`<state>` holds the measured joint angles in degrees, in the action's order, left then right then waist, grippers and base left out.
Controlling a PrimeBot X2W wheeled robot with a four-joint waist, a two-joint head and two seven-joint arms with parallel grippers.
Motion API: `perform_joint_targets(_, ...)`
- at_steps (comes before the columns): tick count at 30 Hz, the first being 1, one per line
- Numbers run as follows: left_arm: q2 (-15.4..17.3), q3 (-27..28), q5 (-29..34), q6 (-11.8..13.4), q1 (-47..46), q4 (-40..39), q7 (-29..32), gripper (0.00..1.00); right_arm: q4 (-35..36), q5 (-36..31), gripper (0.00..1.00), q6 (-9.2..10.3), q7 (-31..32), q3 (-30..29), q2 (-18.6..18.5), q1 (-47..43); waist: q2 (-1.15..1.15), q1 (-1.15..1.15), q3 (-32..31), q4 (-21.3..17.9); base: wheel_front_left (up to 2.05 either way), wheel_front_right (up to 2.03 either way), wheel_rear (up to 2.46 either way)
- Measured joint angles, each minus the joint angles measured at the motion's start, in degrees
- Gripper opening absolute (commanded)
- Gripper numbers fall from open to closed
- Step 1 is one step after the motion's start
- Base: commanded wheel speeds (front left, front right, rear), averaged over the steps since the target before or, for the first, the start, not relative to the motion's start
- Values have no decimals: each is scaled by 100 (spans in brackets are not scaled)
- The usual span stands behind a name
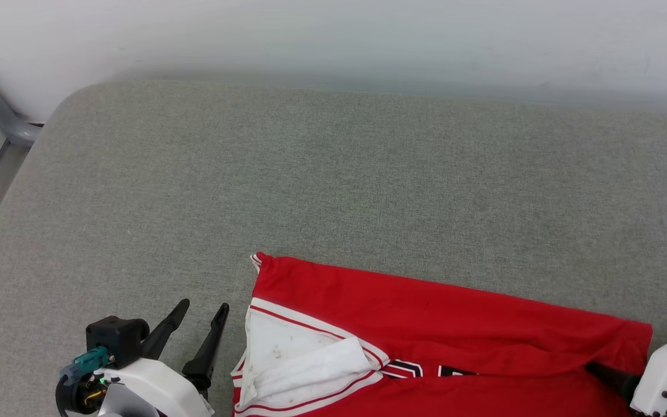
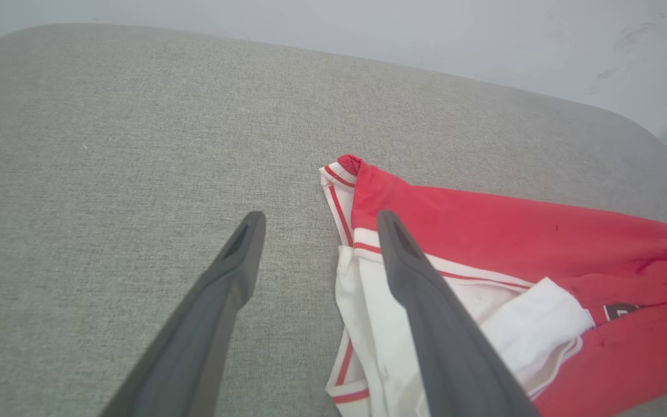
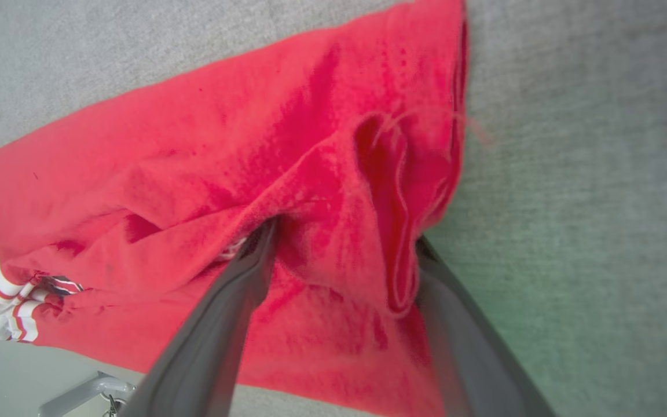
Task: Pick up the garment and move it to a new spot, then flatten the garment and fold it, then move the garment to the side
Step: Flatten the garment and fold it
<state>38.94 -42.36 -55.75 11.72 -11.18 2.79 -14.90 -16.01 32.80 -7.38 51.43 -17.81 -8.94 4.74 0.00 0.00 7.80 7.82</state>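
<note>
Upholstery (image 1: 333, 174), grey and woven, spans the scene. At its near left the left gripper (image 1: 202, 310) has its jaws spread wide and empty, just beside the white sleeve of the garment (image 1: 455, 313). The garment lies crumpled along the near edge. At its right end, the right gripper (image 3: 342, 237) stands wide too, a red fold bunched between its fingers.

The red garment (image 1: 443, 324) is lying rumpled on the grey cushion (image 1: 333, 174). Its white, striped-trim sleeve is facing up.
</note>
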Motion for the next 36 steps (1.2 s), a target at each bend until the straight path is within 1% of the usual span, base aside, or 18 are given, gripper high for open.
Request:
perform_joint_targets(1, -5, -2, 0, -12, -1, 16, 0, 100, -4, 3, 94, 0, -19, 47, -20, 0, 0, 0, -8, 0, 0, 0, 0)
perform_joint_targets(2, -13, -3, 0, -13, -1, 32, 0, 100, -18, 4, 42, 0, -65, 79, -35, -1, 0, 0, -18, 0, 0, 0, 0)
perform_joint_targets(3, -20, -4, -1, -19, -2, 48, 0, 100, -51, 10, 1, -1, -110, 91, -45, -3, 0, 0, -31, 0, 0, 0, 0)
perform_joint_targets(9, -48, 7, -2, -66, 3, 134, 0, 100, -156, 81, 0, -12, -357, 271, -166, -13, 0, 0, -103, -15, 0, 0, 0)
perform_joint_targets(16, -75, 30, -1, -115, 35, 209, -1, 100, -288, 10, 0, -20, -991, 230, -389, -8, 0, 0, -201, -42, 0, 0, 0)
perform_joint_targets(18, -75, 35, 3, -122, 43, 215, 0, 100, -314, -21, 0, -19, -1061, 208, -437, -7, 0, 0, -218, -48, 0, 0, 0)
perform_joint_targets(24, -88, 46, 14, -158, 84, 241, -1, 100, -488, -343, 0, -18, -1371, -10, -779, -2, 1, 1, -287, -80, 0, 0, 0)
perform_joint_targets(29, -100, 56, 16, -171, 102, 277, -1, 100, -615, -415, 0, -16, -1516, -177, -1050, 7, 0, 1, -337, -104, 0, 0, 0)
perform_joint_targets(32, -121, 56, 32, -200, 133, 305, -1, 100, -535, -319, 0, -16, -1597, -159, -1076, 9, 0, 0, -384, -115, 0, 0, 0)
perform_joint_targets(36, -158, 82, 32, -212, 141, 327, -1, 100, -196, -172, 0, -15, -1573, -30, -1092, -55, 0, 1, -445, -141, 0, 0, 0)
